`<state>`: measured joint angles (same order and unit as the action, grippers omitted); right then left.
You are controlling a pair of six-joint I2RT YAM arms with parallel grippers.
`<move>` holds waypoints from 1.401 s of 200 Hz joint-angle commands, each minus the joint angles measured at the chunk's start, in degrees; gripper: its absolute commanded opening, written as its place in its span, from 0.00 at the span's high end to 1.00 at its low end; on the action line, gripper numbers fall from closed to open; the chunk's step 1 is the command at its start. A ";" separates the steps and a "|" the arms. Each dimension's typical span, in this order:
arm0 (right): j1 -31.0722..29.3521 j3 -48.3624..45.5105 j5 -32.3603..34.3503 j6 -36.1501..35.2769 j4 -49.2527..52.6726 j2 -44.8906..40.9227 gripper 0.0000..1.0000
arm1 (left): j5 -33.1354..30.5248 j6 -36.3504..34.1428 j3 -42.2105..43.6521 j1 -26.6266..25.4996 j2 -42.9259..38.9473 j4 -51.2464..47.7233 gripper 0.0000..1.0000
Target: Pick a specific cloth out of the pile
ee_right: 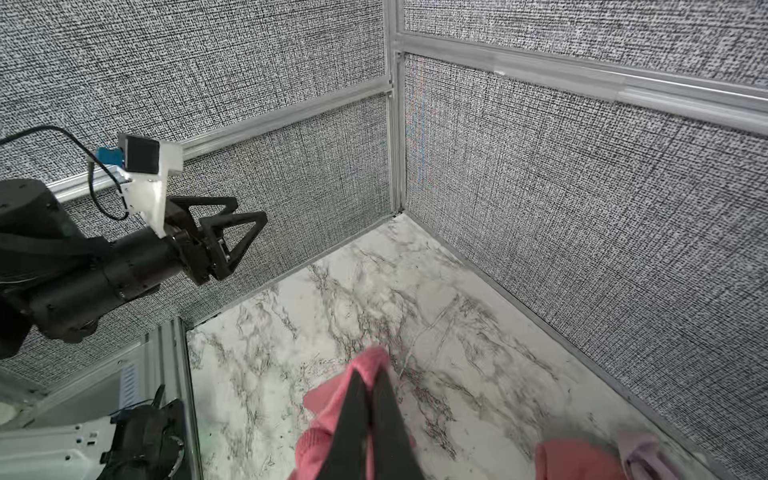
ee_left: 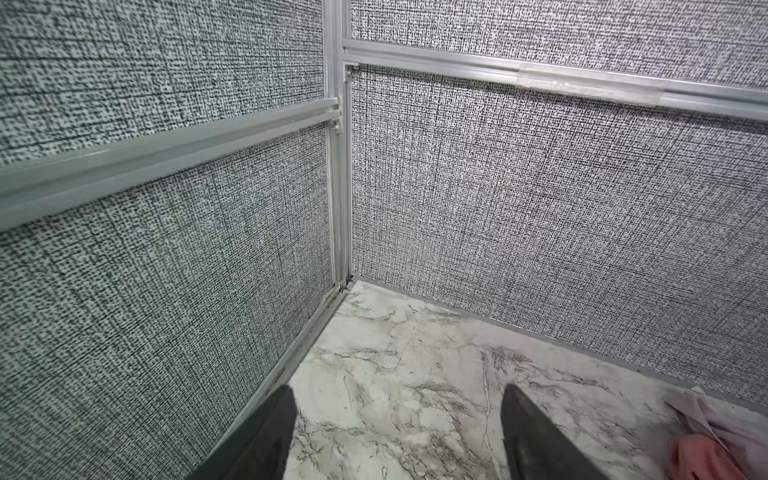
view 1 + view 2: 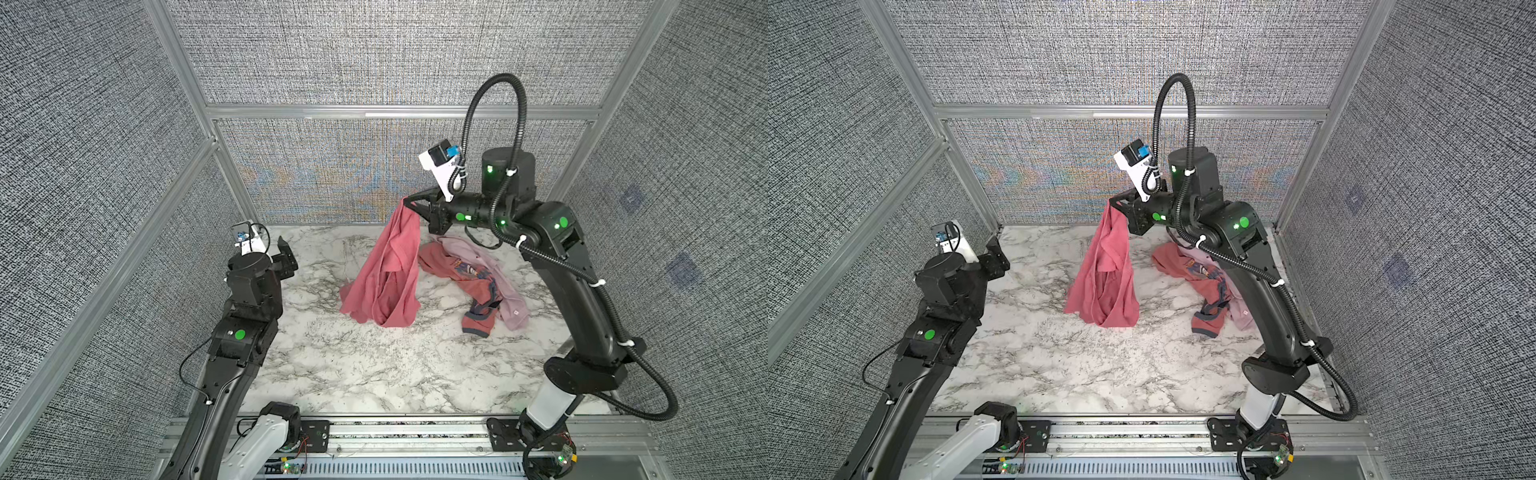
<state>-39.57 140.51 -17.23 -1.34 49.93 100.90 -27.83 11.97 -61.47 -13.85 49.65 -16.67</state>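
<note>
Hanging from the clamped right claw, the plain dusty-red cloth drapes above the desk; the pile lies below that claw; left claw apart, empty.

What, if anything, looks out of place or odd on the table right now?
Nothing looks damaged or spilled. The cloth hangs bunched from the shut right gripper, its lower end clear of the table. The pile lies crumpled beside it. The left gripper is open and empty.
</note>
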 commanded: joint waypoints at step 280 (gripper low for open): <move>-2.30 -58.41 6.75 19.19 -49.70 -4.12 0.30 | 25.74 4.69 9.48 -4.30 9.71 4.69 0.30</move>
<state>-45.01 91.74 -15.53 14.00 8.69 102.89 -8.25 15.53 -52.84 -15.55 55.77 -14.24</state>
